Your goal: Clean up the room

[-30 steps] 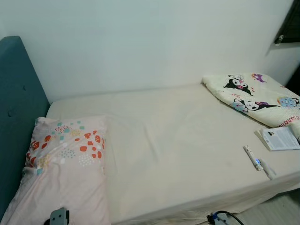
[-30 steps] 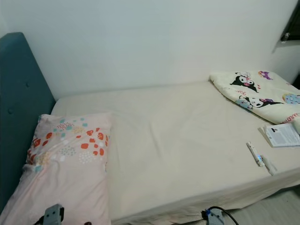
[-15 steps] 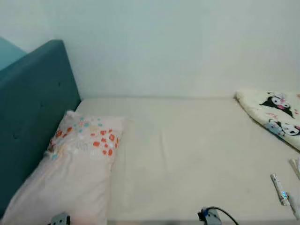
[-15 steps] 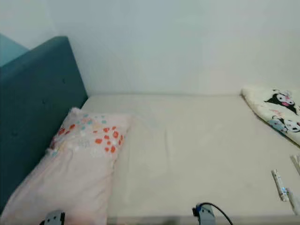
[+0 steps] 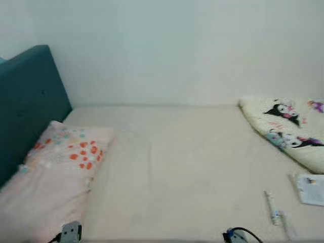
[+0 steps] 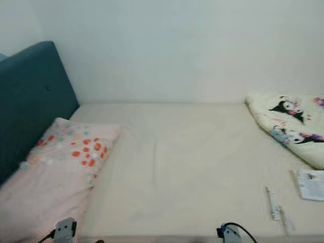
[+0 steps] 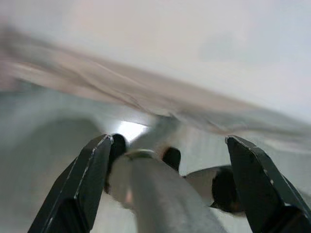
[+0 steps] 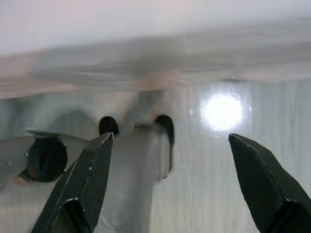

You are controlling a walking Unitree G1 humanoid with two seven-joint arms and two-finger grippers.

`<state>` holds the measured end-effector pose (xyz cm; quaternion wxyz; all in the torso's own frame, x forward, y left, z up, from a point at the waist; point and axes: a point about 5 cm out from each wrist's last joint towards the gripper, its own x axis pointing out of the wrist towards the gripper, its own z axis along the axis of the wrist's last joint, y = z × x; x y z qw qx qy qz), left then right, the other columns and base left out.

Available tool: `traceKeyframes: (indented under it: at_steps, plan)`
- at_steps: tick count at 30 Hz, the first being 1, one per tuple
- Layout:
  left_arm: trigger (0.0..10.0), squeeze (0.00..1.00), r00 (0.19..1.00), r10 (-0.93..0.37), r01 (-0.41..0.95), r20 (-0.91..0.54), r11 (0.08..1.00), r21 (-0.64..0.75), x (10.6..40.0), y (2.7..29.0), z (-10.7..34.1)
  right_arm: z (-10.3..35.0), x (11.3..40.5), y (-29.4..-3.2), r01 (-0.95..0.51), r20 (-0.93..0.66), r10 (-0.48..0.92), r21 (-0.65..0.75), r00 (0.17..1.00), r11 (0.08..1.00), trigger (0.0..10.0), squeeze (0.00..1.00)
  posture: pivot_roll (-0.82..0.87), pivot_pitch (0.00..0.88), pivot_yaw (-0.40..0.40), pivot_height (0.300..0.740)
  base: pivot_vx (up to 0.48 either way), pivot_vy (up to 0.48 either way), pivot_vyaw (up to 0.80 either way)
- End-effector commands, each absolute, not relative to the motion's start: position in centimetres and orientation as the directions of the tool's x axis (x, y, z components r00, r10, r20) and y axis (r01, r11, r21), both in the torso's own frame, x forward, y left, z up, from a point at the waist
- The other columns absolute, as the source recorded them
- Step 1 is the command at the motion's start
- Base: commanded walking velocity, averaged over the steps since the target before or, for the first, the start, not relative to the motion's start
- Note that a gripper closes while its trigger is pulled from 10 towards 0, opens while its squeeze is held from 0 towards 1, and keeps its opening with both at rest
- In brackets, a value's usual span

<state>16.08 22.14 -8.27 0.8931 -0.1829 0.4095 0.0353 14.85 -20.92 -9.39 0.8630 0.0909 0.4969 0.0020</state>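
Note:
A bed with a cream sheet point(image 5: 192, 162) lies before me. On it at the left rests a pink pillow point(image 5: 55, 167) with red and teal dots. A folded cartoon-print blanket point(image 5: 288, 126) sits at the right end. Near the front right edge lie a white booklet point(image 5: 311, 182) and a small white tube point(image 5: 272, 207). My left gripper point(image 7: 170, 141) hangs low beside the bed, open, nothing between its fingers. My right gripper point(image 8: 171, 137) is also low and open, over glossy floor.
A teal padded headboard point(image 5: 25, 96) stands at the left, and a plain white wall point(image 5: 167, 50) runs behind the bed. A black cable with a blue plug point(image 5: 235, 234) shows at the bottom edge. Both wrist views are blurred.
The whole picture has shifted right and then partly back left, so the camera has moved. The things on the bed lie as before.

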Motion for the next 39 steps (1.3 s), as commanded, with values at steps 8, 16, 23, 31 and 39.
traceKeyframes:
  at_steps: [8,16,23,31,39]
  plan:
    - [10.0,0.0,0.678,-0.085,-0.228,-0.73,0.92,-0.319,16.5,22.1,-8.1,-7.4,19.2,-20.8,0.084,-0.764,0.097,0.193,0.637,0.978,10.0,0.0,0.01,0.0,-0.018,0.74,0.0,-0.471,0.0]
    - [10.0,0.0,0.687,-0.086,-0.225,-0.722,0.919,-0.323,16.8,22.1,-7.9,-5.6,22.3,-20.6,0.046,-0.687,0.109,0.203,0.719,0.978,10.0,0.0,0.01,0.0,-0.02,0.74,0.0,-0.472,0.0]
    - [10.0,0.0,0.695,-0.092,-0.223,-0.713,0.916,-0.335,17.1,21.9,-7.9,-3.7,25.0,-19.8,0.004,-0.603,0.131,0.217,0.787,0.976,10.0,0.0,0.01,0.0,-0.021,0.74,0.0,-0.47,0.0]
    - [10.0,0.0,0.702,-0.088,-0.228,-0.707,0.913,-0.339,17.4,21.9,-7.7,-2.3,26.8,-19.4,-0.017,-0.542,0.142,0.23,0.828,0.973,10.0,0.0,0.01,0.0,-0.021,0.74,0.0,-0.411,0.0]
    - [10.0,0.0,0.721,-0.065,-0.239,-0.69,0.911,-0.335,18.3,22.0,-7.3,-1.2,28.1,-18.5,-0.049,-0.503,0.184,0.27,0.844,0.962,10.0,0.0,0.01,0.0,-0.023,0.74,0.0,0.0,0.0]
